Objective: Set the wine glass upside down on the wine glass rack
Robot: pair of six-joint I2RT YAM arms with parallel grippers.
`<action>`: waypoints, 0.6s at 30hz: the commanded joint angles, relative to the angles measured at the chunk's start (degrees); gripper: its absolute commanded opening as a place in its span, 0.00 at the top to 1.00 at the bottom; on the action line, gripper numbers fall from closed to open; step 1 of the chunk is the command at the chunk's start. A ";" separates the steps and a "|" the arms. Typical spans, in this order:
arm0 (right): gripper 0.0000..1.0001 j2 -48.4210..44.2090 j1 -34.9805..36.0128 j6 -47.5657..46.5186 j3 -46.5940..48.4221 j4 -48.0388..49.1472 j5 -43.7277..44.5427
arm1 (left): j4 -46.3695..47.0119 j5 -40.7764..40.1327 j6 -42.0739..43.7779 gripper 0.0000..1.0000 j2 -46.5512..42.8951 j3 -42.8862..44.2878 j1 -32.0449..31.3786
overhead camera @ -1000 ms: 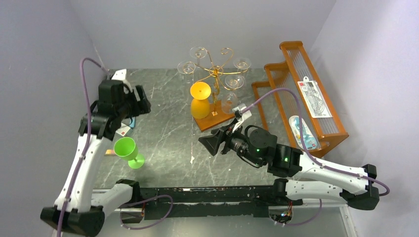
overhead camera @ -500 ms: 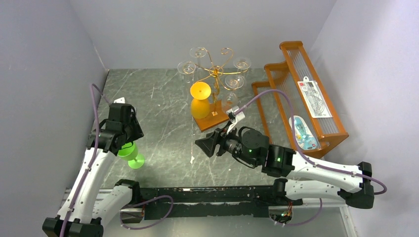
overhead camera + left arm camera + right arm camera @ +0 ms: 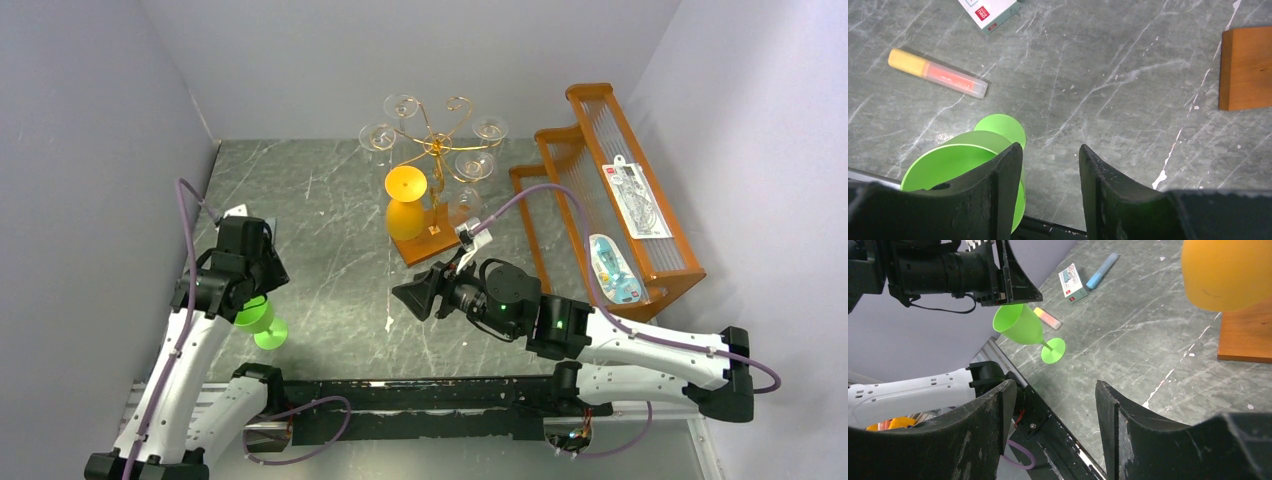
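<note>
A green wine glass (image 3: 262,322) stands on its foot at the table's near left. It also shows in the left wrist view (image 3: 953,160) and the right wrist view (image 3: 1020,324). My left gripper (image 3: 262,284) hovers just over its rim, open, with nothing between the jaws (image 3: 1050,147). One finger (image 3: 998,190) overlaps the bowl; I cannot tell if it touches. The gold wire rack (image 3: 436,142) on its brown base (image 3: 428,246) holds an upside-down orange glass (image 3: 405,205) and several clear glasses. My right gripper (image 3: 412,292) is open and empty over mid-table (image 3: 1055,385).
An orange slatted shelf (image 3: 600,190) with packets stands at the right. An orange marker (image 3: 938,73), a small box (image 3: 990,12) and a blue marker (image 3: 1102,271) lie by the left wall. The black rail (image 3: 420,390) runs along the near edge.
My left arm has swung back towards the near edge and dropped onto the green glass, which shifted slightly. My right gripper has drifted a little to the left.
</note>
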 commanded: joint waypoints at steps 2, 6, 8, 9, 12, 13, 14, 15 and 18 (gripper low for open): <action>0.37 0.36 0.08 0.44 0.09 1.56 -0.75 | -4.14 -1.79 -0.88 0.47 -0.42 5.40 0.09; 0.37 -0.21 0.08 0.72 -0.74 2.06 -0.81 | -7.68 -6.78 -3.93 0.40 -2.48 6.21 0.09; 0.37 -0.36 0.08 0.86 -1.23 2.09 -0.84 | -8.81 -8.77 -5.19 0.38 -3.50 5.67 0.09; 0.37 -0.38 0.08 1.01 -1.37 2.09 -0.91 | -9.37 -8.90 -5.74 0.36 -3.84 5.34 0.09; 0.38 -0.13 0.04 1.13 -1.31 2.09 -1.25 | -9.63 -6.55 -7.50 0.35 -4.33 2.82 0.09; 0.38 -0.04 0.04 1.34 -1.29 2.09 -1.32 | -8.54 -5.27 -8.16 0.37 -4.63 0.83 0.09; 0.38 -0.02 0.05 1.46 -1.28 2.09 -1.35 | -7.38 -3.88 -8.42 0.38 -4.90 -0.20 0.09; 0.38 0.03 0.07 1.68 -1.28 2.09 -1.57 | -6.09 -2.49 -8.76 0.40 -5.24 -1.88 0.09; 0.39 -0.09 0.04 2.27 -1.36 2.09 -1.67 | -2.76 0.77 -9.42 0.47 -4.96 -6.02 0.09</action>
